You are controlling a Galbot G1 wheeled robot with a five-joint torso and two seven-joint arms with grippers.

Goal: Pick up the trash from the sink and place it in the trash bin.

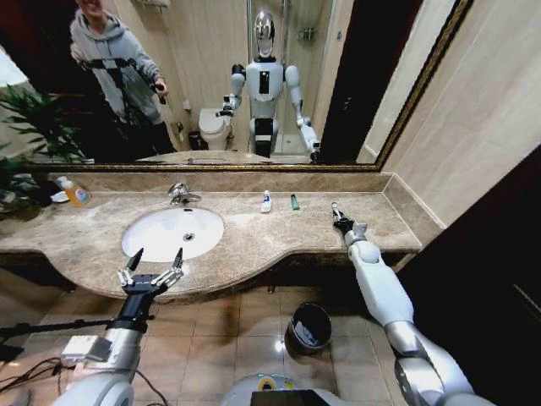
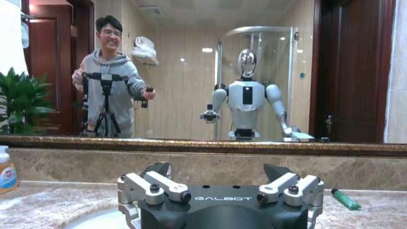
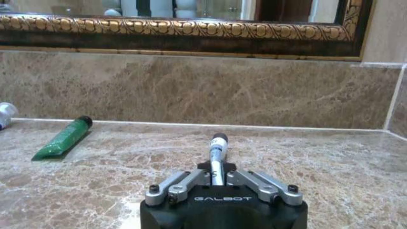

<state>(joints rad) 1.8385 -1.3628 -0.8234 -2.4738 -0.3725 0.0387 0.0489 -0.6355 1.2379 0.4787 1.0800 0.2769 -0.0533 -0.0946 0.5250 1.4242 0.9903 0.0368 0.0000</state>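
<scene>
Right gripper [image 3: 217, 164]: low over the brown marble counter, right of the sink and well short of the back wall; its fingers are closed together on a slim white tube with a dark cap [image 3: 218, 148], which sticks out forward between them, cap end away from the wrist. In the head view this gripper [image 1: 337, 216] sits on the right part of the counter with the forearm reaching in from the front edge.

Left gripper [image 1: 152, 269]: at the front rim of the counter, just before the sink, fingers spread wide apart and holding nothing. In its own wrist view both fingers [image 2: 163, 169] stand apart above the black housing.

Sink [image 1: 142, 230]: white oval basin set in the marble, chrome faucet [image 1: 180, 194] behind it; no item can be made out in the bowl.

Green tube [image 1: 294, 201]: lying on the counter near the back wall, between the sink and the right gripper; apart from the gripper. It also shows in the right wrist view [image 3: 64, 138] and the left wrist view [image 2: 345, 198].

White tube with blue mark [image 1: 266, 200]: on the counter just beside the green tube, on the sink side, not touching it.

Soap bottle [image 1: 75, 193]: clear with amber liquid, on the counter's back left corner area.

Trash bin [image 1: 308, 328]: dark, round, on the tiled floor below the counter's front edge, between the two arms.
</scene>
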